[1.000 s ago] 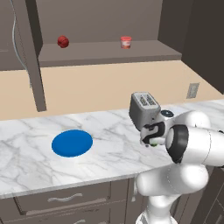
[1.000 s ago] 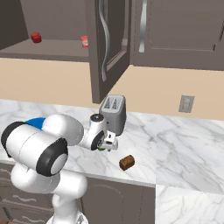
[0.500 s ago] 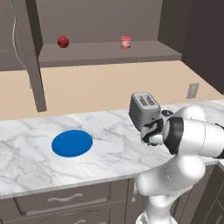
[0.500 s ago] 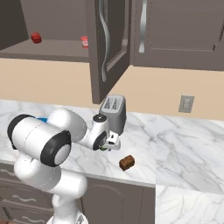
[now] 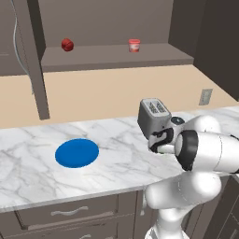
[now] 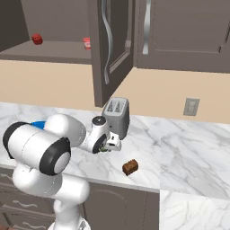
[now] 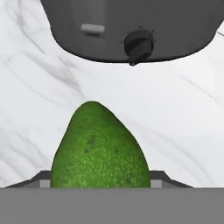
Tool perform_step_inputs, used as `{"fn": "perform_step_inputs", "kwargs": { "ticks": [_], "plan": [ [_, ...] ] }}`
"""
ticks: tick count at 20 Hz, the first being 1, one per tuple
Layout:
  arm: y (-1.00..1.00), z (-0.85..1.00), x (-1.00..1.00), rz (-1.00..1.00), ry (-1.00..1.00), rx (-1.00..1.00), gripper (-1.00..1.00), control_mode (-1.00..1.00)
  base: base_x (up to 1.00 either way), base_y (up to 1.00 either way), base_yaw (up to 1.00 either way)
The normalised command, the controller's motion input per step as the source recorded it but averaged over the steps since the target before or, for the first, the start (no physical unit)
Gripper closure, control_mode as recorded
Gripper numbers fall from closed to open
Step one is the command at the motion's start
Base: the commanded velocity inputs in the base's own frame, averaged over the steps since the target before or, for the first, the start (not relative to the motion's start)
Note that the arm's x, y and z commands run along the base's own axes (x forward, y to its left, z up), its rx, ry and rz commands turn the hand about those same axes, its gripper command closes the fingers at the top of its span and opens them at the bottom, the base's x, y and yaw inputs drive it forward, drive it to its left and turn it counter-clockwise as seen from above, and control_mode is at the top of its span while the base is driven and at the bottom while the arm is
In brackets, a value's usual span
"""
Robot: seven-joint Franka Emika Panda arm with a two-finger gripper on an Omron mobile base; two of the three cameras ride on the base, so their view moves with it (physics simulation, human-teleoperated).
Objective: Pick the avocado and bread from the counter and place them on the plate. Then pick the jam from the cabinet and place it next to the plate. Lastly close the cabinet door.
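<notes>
No brand or readable writing is showing anywhere; the small red jam jar with the pale label band (image 5: 134, 45) is too small for its label to be read, and the pale tag on the grey metal toaster (image 7: 131, 26) is blurred.

The tool (image 7: 100, 183) is sitting low over the white grey-veined marble tabletop (image 5: 116, 154), just in front of the toaster, with the dark green egg-shaped avocado (image 7: 100, 151) lying between its fingers (image 7: 41, 181) — a finger is showing at each flank of the fruit, so the tool looks closed on it, though the contact points are hidden at the frame's bottom edge. The hand view is giving the toaster's dark dial, which the base views are not resolving.

The left base view is showing the flat round bright blue plate (image 5: 77, 152) bare on the tabletop, well apart from the tool (image 5: 161, 145), and the jam jar standing on the shelf of the dark grey-brown wooden wall cabinet (image 5: 116, 53), with a darker red rounded object (image 5: 67, 44) farther left.

The right base view is adding the small brown rectangular bread block (image 6: 130, 167) near the tabletop's front edge — right of the tool (image 6: 108, 146) — and the tall panelled cabinet door with the curved silver handle (image 6: 110, 45), standing open.
</notes>
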Motion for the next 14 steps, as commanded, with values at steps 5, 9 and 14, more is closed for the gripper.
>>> {"fn": "perform_step_inputs", "kwargs": {
  "ticks": [5, 9, 14],
  "plan": [
    [0.79, 0.53, -0.23, 0.13, -0.03, 0.0, 1.0, -1.0, 0.0, 0.0, 0.0],
    [0.69, 0.7, -0.19, 0.18, 0.01, 0.03, 1.0, -1.0, 0.0, 0.0, 0.0],
    [0.64, 0.61, -0.03, 0.25, 0.0, 0.05, 1.0, -1.0, 0.0, 0.0, 0.0]
  ]
}}
